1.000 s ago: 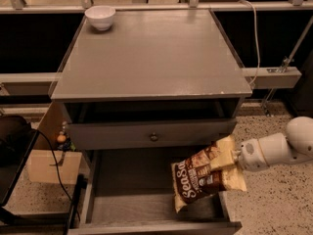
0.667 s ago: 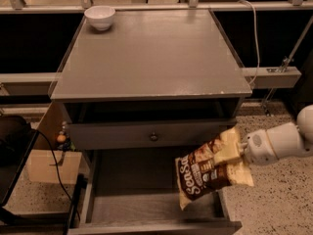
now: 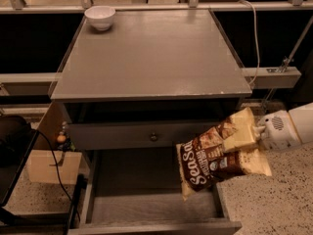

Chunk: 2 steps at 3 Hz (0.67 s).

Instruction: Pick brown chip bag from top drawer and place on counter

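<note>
The brown chip bag (image 3: 211, 161) hangs tilted over the right side wall of the open top drawer (image 3: 132, 185), lifted off its bare floor. My gripper (image 3: 250, 132) comes in from the right on a white arm and is shut on the bag's cream-yellow upper end. The white script lettering faces the camera. The counter (image 3: 151, 53) is the flat grey cabinet top above and to the left of the gripper; its front edge lies a little higher than the bag.
A white bowl (image 3: 100, 17) stands at the counter's back left corner. A closed drawer front with a round knob (image 3: 153, 136) sits above the open drawer. A cardboard box (image 3: 51, 166) and a black cable lie left of the cabinet. Speckled floor (image 3: 274, 199) is at right.
The gripper has moved up and to the right with the bag, lifting it higher above the drawer and partly past its right wall.
</note>
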{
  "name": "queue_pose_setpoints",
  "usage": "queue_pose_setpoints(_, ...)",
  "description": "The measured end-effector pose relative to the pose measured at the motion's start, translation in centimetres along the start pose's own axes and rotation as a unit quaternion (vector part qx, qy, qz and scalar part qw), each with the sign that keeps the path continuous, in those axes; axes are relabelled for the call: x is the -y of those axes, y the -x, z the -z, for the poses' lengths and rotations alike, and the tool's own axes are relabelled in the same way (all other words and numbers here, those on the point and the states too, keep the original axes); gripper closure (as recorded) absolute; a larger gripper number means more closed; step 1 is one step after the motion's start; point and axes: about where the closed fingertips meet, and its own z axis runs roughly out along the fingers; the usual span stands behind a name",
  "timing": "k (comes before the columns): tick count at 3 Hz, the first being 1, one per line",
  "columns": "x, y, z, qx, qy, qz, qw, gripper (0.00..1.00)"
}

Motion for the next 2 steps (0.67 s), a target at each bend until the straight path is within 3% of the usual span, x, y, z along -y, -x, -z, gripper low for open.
queue_pose_setpoints(2,1.0,-0.5,0.6,0.002,-0.004,-0.006,1.0000,1.00)
